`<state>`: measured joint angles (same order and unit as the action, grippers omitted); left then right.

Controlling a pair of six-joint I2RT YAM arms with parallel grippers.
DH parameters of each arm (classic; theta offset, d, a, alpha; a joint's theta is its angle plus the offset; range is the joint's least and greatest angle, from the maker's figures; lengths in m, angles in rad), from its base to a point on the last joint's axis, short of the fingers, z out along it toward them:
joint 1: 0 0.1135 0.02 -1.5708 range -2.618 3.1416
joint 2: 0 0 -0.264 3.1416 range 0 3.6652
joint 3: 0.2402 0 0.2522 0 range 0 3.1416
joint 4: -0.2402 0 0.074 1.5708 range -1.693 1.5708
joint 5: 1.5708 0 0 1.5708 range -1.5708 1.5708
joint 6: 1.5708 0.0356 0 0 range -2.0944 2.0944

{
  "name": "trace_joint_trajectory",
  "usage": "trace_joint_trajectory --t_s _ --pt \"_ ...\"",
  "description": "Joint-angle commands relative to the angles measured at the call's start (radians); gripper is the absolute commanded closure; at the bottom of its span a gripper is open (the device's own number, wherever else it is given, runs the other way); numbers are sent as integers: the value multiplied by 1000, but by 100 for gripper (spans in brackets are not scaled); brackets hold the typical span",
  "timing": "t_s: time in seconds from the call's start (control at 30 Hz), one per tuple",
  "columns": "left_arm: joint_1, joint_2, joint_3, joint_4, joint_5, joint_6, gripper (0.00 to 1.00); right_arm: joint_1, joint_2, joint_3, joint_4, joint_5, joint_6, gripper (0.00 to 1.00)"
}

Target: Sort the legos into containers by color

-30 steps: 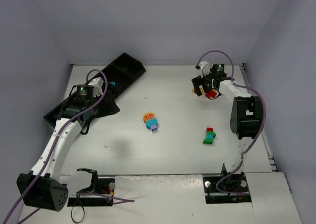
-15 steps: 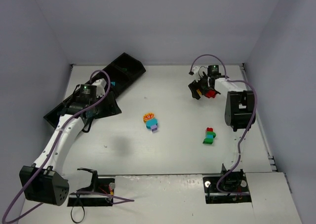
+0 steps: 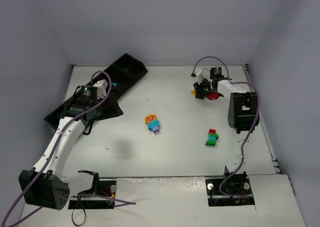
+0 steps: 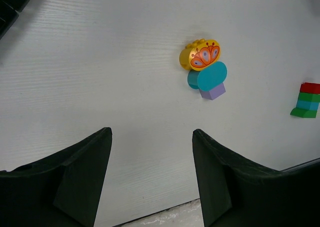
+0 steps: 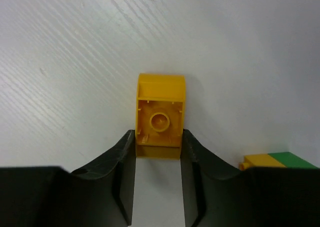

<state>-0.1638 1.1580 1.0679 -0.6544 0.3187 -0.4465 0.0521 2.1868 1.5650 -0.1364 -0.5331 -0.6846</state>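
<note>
One small yellow plastic brick (image 5: 160,116) (likely light, rigid, slick) pinched across flat sides by right claw (image 5: 158,138); left claw (image 4: 151,134) open.

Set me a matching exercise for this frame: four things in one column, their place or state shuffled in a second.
Things:
1. yellow brick
2. butterfly piece
3. red-topped stack
4. left gripper

Place or state:
A. open, holding nothing
B. touching a teal piece
C. between the right gripper fingers
D. contains two green bricks

Pairs: 1-C, 2-B, 3-D, 4-A
</note>
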Motion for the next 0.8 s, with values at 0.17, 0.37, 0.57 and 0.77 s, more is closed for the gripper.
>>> trace_joint_trajectory --t_s 0.17,0.37,0.57,0.77 --pt "-6 -78 73 70 133 -61 40 87 -286 -127 6 -71 71 100" --pt "-9 -47 110 156 312 -182 29 326 -544 -308 106 18 117 100" --pt "-25 -24 124 274 427 -281 22 506 -772 -450 185 68 193 100" --pt "-109 -7 147 282 453 -248 22 640 -895 -519 256 87 273 100"
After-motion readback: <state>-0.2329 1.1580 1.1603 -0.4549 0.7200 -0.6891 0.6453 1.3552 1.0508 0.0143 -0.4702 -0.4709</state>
